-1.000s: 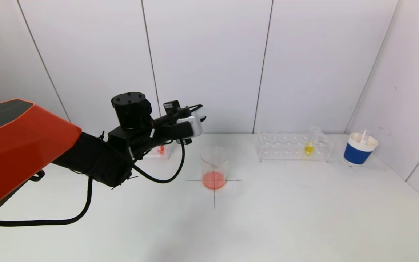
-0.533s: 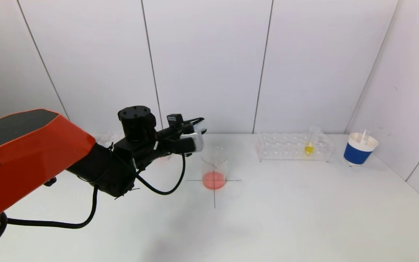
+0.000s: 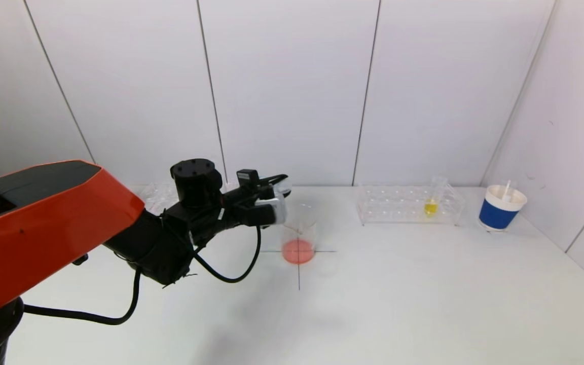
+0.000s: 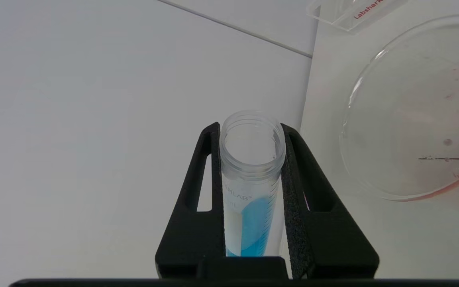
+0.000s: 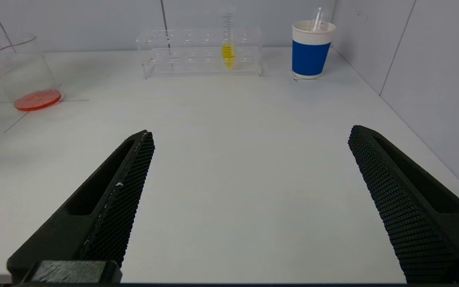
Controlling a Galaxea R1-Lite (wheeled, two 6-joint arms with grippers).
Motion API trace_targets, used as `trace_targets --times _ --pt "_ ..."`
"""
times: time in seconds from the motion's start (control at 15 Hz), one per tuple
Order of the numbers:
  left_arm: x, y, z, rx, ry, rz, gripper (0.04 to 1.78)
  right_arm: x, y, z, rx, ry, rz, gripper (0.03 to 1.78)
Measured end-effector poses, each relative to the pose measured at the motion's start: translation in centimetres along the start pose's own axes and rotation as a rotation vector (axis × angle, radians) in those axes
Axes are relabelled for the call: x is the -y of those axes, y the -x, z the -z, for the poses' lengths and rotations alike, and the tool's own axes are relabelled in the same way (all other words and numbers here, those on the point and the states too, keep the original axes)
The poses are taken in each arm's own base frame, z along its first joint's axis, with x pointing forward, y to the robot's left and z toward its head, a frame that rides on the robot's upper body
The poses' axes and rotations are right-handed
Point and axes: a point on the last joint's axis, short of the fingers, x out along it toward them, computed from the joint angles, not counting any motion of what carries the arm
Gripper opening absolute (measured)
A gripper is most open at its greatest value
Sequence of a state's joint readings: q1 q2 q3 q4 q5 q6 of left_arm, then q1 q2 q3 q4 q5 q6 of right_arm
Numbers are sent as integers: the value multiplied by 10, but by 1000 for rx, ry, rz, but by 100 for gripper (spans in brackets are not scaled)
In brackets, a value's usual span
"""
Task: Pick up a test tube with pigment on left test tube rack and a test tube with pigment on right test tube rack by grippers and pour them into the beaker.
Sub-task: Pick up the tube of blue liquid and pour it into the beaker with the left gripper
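My left gripper (image 3: 278, 196) is shut on a clear test tube (image 4: 252, 167) with blue pigment, held tilted on its side. The tube's open mouth is just left of the glass beaker's (image 3: 298, 230) rim. The beaker stands on a cross mark with red liquid in its bottom; it also shows in the left wrist view (image 4: 412, 111). A test tube with yellow pigment (image 3: 430, 206) stands in the right rack (image 3: 398, 205). The left rack (image 3: 156, 195) is mostly hidden behind my left arm. My right gripper (image 5: 251, 135) is open and empty, low over the table's near side.
A blue and white paper cup (image 3: 502, 208) with a stick in it stands at the far right, next to the right rack. The corner of a clear rack (image 4: 357, 12) shows beyond the beaker in the left wrist view. Walls close the back and right.
My left arm has come down with the tube, from higher up near the beaker to beside the beaker's rim. The right side is unchanged.
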State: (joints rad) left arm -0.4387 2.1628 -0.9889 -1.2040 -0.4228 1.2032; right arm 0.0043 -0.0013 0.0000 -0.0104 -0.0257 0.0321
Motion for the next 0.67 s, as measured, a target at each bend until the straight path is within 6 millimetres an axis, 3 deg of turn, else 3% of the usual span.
trace_targets --times 0.67 --pt "5 0 -1 1 -18 13 44 0 0 0 0 0 0 177"
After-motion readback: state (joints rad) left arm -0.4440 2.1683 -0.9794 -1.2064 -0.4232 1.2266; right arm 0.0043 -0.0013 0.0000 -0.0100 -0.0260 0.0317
